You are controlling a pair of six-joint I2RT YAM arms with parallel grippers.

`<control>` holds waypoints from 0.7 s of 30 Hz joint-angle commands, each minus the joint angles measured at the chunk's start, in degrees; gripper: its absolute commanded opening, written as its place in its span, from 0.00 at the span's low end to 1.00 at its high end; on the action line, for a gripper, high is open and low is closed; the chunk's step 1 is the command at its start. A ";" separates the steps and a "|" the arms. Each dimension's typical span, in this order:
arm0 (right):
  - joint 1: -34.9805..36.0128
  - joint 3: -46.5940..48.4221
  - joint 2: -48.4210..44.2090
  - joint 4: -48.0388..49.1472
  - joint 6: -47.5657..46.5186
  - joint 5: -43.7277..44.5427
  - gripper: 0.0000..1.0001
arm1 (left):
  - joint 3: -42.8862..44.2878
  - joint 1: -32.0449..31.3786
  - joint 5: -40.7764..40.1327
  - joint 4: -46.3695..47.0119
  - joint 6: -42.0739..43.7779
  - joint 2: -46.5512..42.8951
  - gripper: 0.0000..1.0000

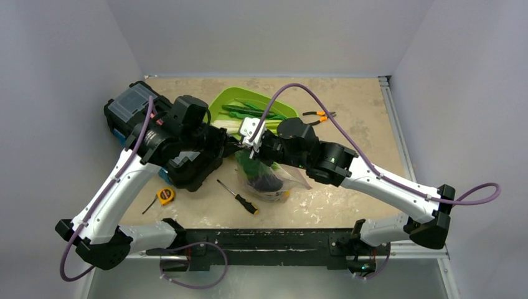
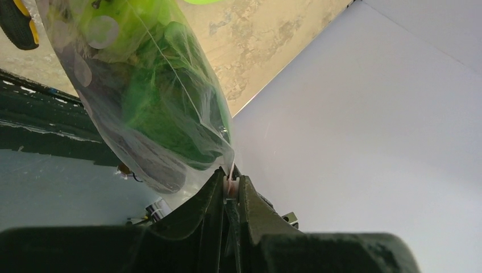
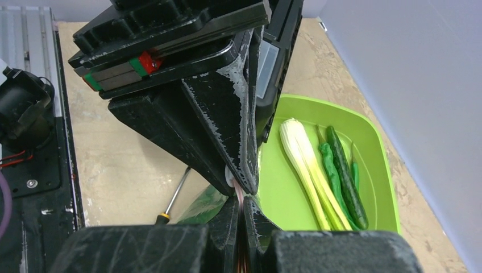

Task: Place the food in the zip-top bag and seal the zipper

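Mottled beige tabletop (image 1: 352, 202), pale grey walls on three sides. The zip-top bag (image 1: 269, 179) hangs at the centre, lifted by its top edge where both hands meet at its 11 o'clock.

- Left hand (image 2: 230, 185): fingers nearly together, pinching the bag's edge.
- Right hand (image 3: 241, 207): fingers pressed together on the same thin edge, tip to tip with the left hand.
- Food in the bag: leafy green (image 2: 153, 108) and a dark purple piece (image 1: 266, 182).
- Lime-green tray (image 3: 295, 193) at the bag's 12 o'clock holds a white-stemmed leek or spring onion, a cucumber and green chilli peppers.
- Screwdriver (image 1: 238, 197) at 7 o'clock, tape measure (image 1: 165, 195) at 9, pliers (image 1: 319, 116) at 1.
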 commanded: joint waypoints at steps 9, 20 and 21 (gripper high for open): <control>1.10 0.01 -1.54 11.34 -2.99 -3.30 0.00 | -1.84 -1.48 3.81 4.62 0.99 -1.00 0.34; 1.05 -1.53 -3.30 9.89 -1.79 -1.48 0.00 | -5.54 -0.52 3.23 3.81 -0.05 -5.58 0.50; 1.05 -1.46 -3.22 9.78 -1.83 -1.45 0.00 | -5.82 -0.51 3.07 3.84 -0.03 -5.80 0.47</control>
